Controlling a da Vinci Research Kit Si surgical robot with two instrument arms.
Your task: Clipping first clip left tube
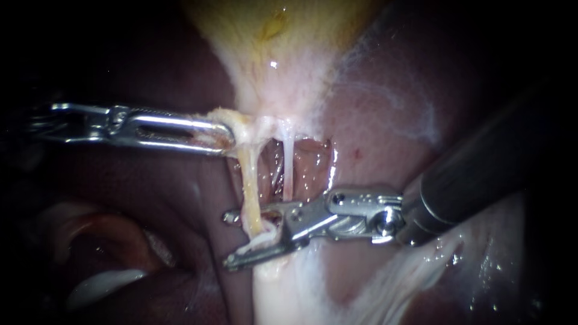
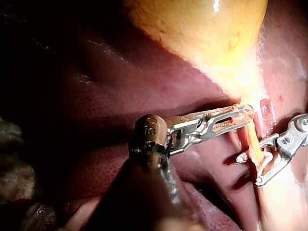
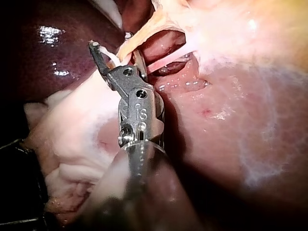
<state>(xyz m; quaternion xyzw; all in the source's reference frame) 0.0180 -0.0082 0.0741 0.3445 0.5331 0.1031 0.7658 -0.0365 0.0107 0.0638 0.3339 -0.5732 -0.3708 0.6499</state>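
Note:
The left tube point(image 1: 248, 180) is a yellowish strand running down from the gallbladder's neck; the thinner, whitish right tube point(image 1: 288, 162) hangs beside it. My right instrument point(image 1: 236, 239) comes in from the right. Its jaws are open and straddle the lower end of the left tube, where a white clip lies against the lower jaw. In the right wrist view the same jaws point(image 3: 111, 44) stand apart around the left tube point(image 3: 131, 42). My left instrument point(image 1: 225, 137) is shut on the tissue at the gallbladder's neck and holds it taut; the left wrist view shows that hold point(image 2: 243, 115).
The yellow gallbladder point(image 1: 283, 36) fills the upper middle. Dark red liver point(image 1: 391, 120) lies on both sides and behind the tubes. Pale fatty tissue point(image 1: 283, 289) spreads below the right instrument's jaws. The right instrument's dark shaft point(image 1: 481, 174) crosses the right side.

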